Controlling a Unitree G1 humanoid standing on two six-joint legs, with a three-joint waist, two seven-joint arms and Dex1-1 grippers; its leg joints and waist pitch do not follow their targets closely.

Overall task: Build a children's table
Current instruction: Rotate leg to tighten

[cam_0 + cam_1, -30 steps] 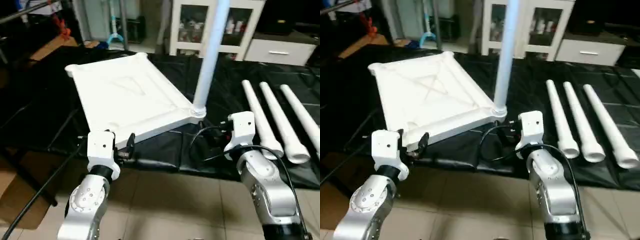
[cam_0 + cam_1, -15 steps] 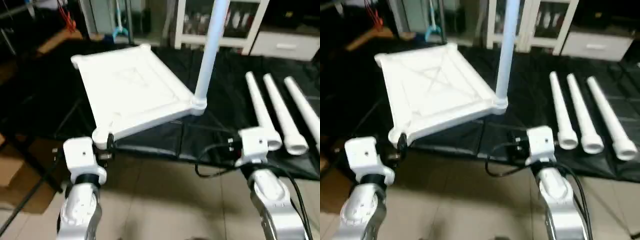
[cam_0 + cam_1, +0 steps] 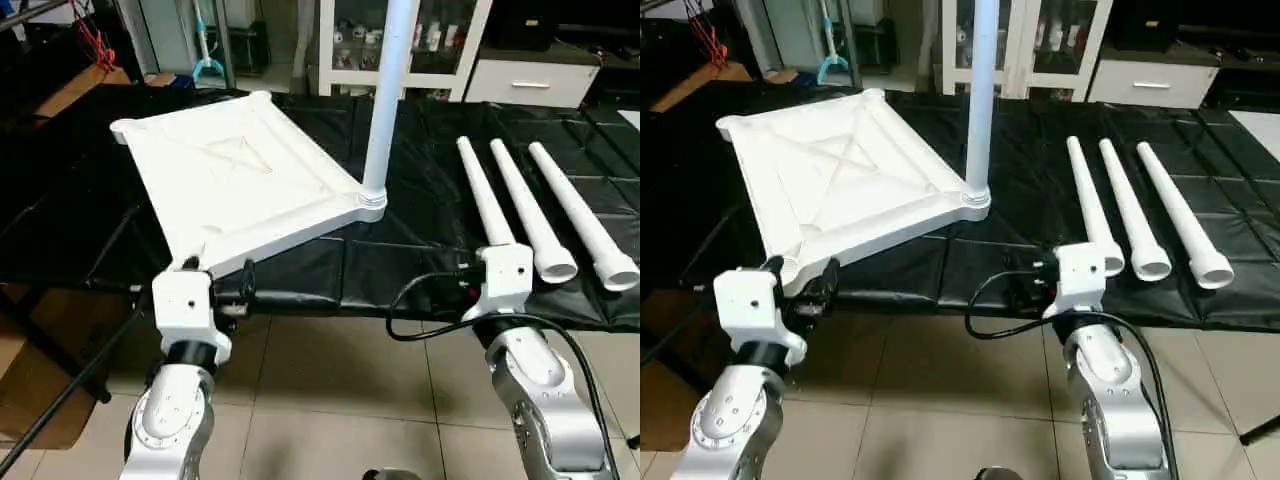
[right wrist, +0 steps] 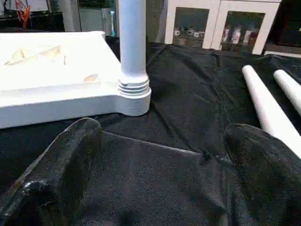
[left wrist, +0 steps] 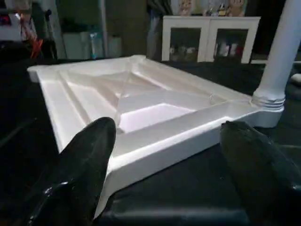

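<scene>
Black fingers stand wide apart on both arms, and nothing is held in either set of jaws. The left gripper hangs just in front of the near corner of the white tabletop. The right gripper hangs in front of the table's near edge, which is covered in black cloth.

The tabletop lies upside down on the table, and its near corner sticks out past the edge. One leg already stands up in the right corner socket. A bump from the left gripper could push the tabletop crooked or tip the tall leg over.

Three loose legs lie side by side, further back on the right. They are round, so a clumsy grab could roll them away.

Compared with a second ago, both arms have shifted a little but sit at about the same height.
</scene>
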